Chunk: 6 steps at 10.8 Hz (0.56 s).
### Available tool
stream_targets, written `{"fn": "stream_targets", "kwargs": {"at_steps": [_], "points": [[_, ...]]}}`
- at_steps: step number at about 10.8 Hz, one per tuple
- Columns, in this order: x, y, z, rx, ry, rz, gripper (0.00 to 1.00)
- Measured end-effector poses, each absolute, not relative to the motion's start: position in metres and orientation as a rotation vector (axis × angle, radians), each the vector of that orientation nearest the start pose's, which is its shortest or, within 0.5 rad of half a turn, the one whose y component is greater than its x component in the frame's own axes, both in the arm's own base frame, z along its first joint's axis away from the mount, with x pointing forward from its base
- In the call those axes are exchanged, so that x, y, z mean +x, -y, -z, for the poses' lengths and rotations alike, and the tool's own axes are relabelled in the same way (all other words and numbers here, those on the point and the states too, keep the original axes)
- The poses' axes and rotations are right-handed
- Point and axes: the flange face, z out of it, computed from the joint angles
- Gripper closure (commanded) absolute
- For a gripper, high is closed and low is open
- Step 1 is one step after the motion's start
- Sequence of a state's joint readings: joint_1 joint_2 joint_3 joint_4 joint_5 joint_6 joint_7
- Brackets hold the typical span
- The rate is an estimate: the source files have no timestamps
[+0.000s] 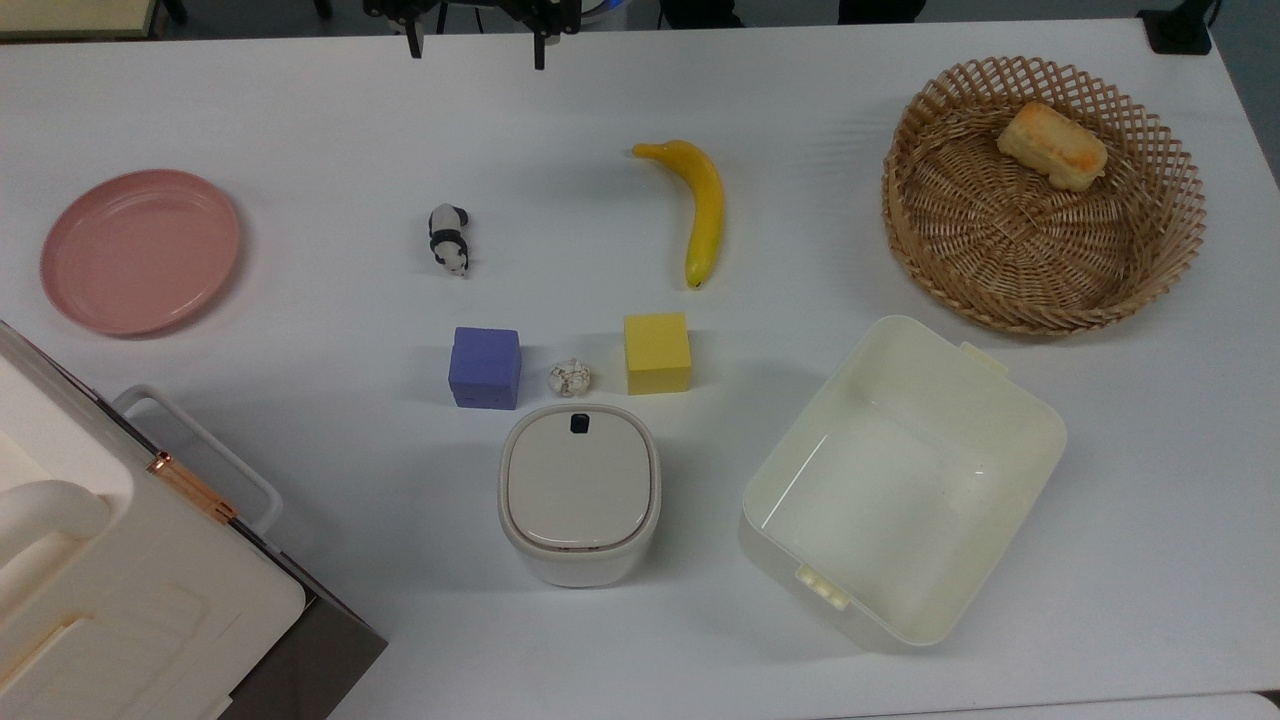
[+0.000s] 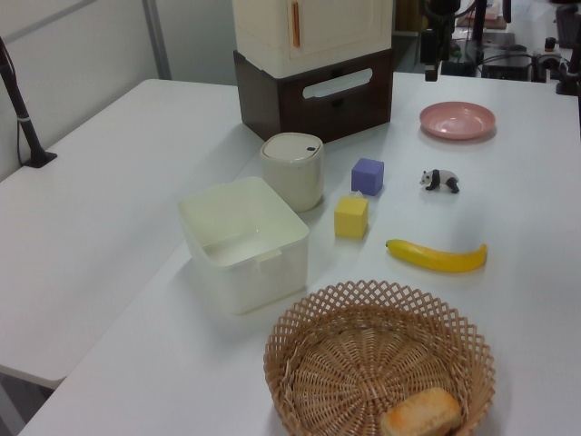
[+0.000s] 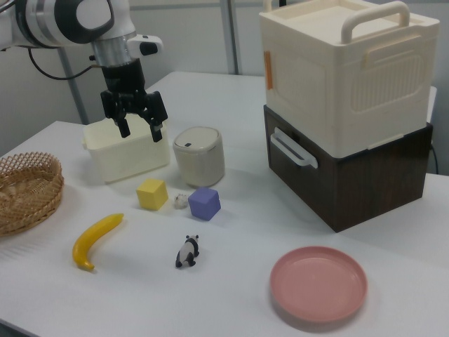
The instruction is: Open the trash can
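No brand, label or readable writing appears on anything on the white worktop (image 1: 300, 120).

The trash can (image 1: 579, 494) stands upright near the middle of the worktop with its beige-grey lid shut and the small black button (image 1: 579, 424) at the lid edge that faces the blocks. Just beyond that edge, in the top view, a purple block (image 1: 485, 367), a small crumpled white ball (image 1: 571, 377) and a yellow block (image 1: 657, 353) sit in a row; the ball is near the can, though contact cannot be judged. To the top view's right of the can lies a cream tub (image 1: 905, 480) without a lid. A banana (image 1: 697, 208) and a toy panda (image 1: 449, 238) lie farther off, and a pink plate (image 1: 140, 250) sits toward the top view's left edge. A wicker basket (image 1: 1040, 195) holds a piece of bread (image 1: 1052, 146).

The end effector (image 3: 135, 121) hangs in the air with its two black fingers spread wide and nothing between them. In the right view it overlaps the tub, yet in the top view its fingertips show at the upper edge, well apart from the can. The arm is cut off by the frame edge.

A big white box (image 3: 347, 74) with a copper latch (image 1: 190, 486) sits on a dark brown case (image 3: 351, 165); in the top view the frame corner cuts off most of it. In the left view the basket's lower rim and the bread are partly cropped.
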<state>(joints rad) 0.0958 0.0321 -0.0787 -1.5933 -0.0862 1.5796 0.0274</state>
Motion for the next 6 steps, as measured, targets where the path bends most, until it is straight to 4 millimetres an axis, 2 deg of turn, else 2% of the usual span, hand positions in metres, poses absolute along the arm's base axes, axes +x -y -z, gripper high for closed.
{"fn": "stream_targets", "kwargs": {"at_steps": [6], "points": [[0.563, -0.0019, -0.5989, -3.214, -0.016, -0.065, 0.0]]}}
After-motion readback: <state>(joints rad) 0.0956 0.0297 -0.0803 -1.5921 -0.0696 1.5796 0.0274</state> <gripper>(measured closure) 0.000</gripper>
